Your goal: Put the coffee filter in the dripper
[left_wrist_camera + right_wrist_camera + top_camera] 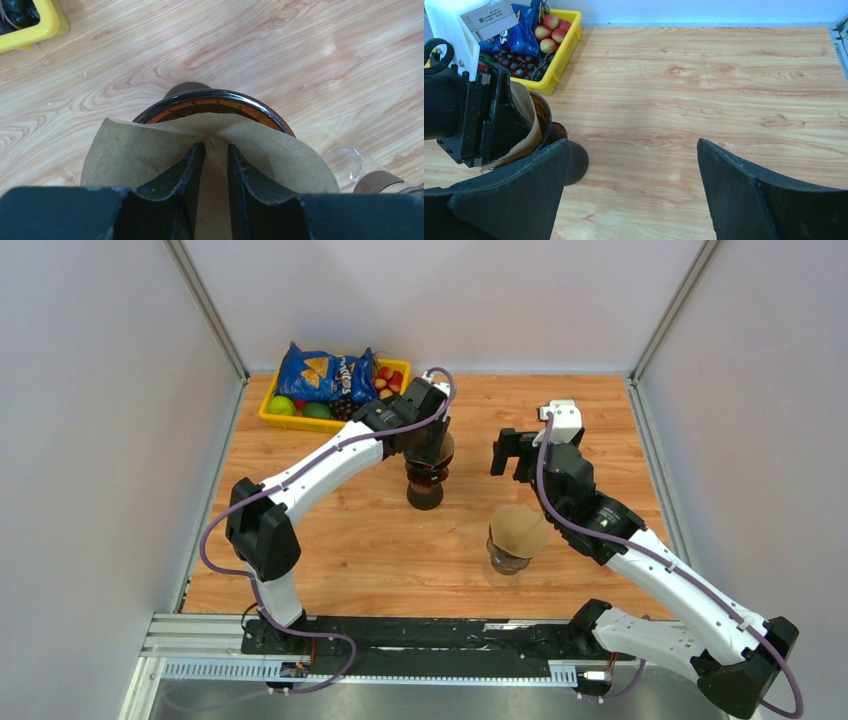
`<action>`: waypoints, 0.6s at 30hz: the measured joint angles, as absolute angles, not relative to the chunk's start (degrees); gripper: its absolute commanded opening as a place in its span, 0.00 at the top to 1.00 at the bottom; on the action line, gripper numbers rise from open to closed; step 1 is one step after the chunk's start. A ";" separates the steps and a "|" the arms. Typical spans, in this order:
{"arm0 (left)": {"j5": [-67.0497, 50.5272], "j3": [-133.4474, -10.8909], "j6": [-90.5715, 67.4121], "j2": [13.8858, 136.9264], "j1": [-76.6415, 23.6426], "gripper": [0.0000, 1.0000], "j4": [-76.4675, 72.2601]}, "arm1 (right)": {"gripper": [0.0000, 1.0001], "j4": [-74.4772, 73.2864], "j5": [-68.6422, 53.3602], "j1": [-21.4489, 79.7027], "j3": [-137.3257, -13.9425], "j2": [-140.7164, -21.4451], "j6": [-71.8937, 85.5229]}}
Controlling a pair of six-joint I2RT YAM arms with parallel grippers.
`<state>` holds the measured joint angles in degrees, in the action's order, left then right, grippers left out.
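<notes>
My left gripper (424,438) is part open in a brown paper coffee filter (130,155), its fingers apart against the paper (192,165). The filter is right over the dark amber glass dripper (425,485), whose round rim (215,96) shows just beyond the paper. The filter's lower part seems to sit inside the rim. In the right wrist view the filter (526,117) reaches from the left gripper into the dripper (545,116). My right gripper (512,455) is open and empty, to the right of the dripper above bare wood (633,145).
A clear glass holder with more brown filters (516,535) stands in front of the right gripper; it also shows in the left wrist view (350,162). A yellow tray (268,418) with fruit and a blue chip bag (322,372) stands at the back left.
</notes>
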<state>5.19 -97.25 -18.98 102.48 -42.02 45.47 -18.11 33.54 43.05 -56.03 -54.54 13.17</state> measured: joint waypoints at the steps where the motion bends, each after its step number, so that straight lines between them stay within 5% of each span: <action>1: 5.19 -97.25 -18.96 102.48 -42.06 0.66 45.50 | 0.00 -18.09 33.54 43.05 -55.96 -54.54 13.19; 18: 6.24 -99.74 -18.70 101.73 -43.16 0.62 45.76 | 0.00 -18.11 33.56 43.05 -55.42 -54.26 13.17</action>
<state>6.24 -99.74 -18.70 101.73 -43.16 45.76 -18.11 33.56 43.05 -55.42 -54.26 13.17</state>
